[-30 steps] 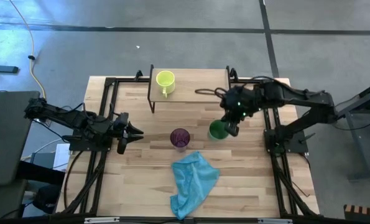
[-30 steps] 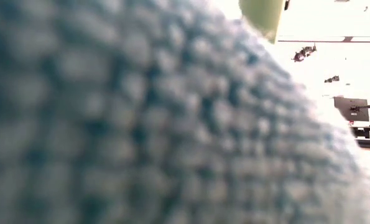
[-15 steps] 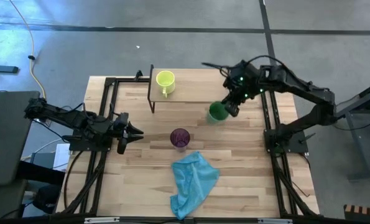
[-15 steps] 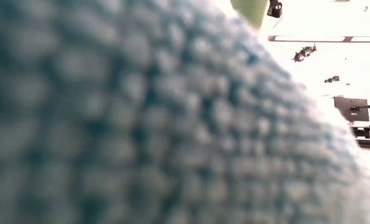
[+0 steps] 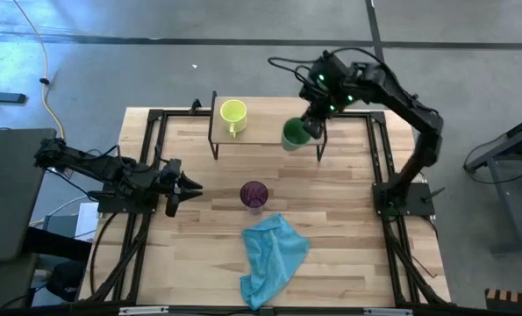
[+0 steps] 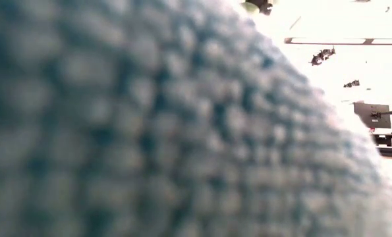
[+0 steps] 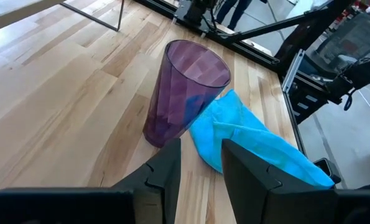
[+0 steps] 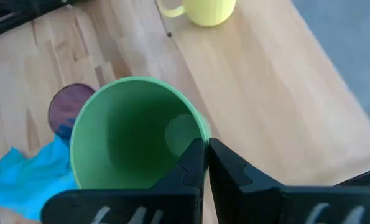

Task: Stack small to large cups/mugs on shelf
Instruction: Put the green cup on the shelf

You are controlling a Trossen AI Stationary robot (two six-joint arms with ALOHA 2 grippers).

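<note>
My right gripper (image 5: 310, 128) is shut on the green cup (image 5: 293, 134) and holds it above the right half of the shelf (image 5: 265, 132), a low wooden riser on black legs at the table's far side. The yellow-green mug (image 5: 232, 112) stands on its base on the shelf's left end. The purple cup (image 5: 253, 194) stands upright on the table's middle, right in front of my left gripper (image 7: 201, 163), which is open and empty at the table's left (image 5: 187, 187). My right gripper pinches the green cup's wall at the rim (image 8: 201, 133), one finger inside the cup and one outside. The fingers come from the table's right side, slanting down. The cup is lifted clear over the shelf, its mouth up.
A light blue cloth (image 5: 274, 254) lies crumpled on the table near the front, just short of the purple cup's base (image 7: 200, 134). It fills nearly the whole low view (image 6: 149, 131). Bare shelf top lies between the mug and the green cup.
My right gripper has carried the green cup up and toward the table's far edge and left, from beside the purple cup's right to above the shelf's right half. It has stayed shut on the cup. The left arm has kept still.
</note>
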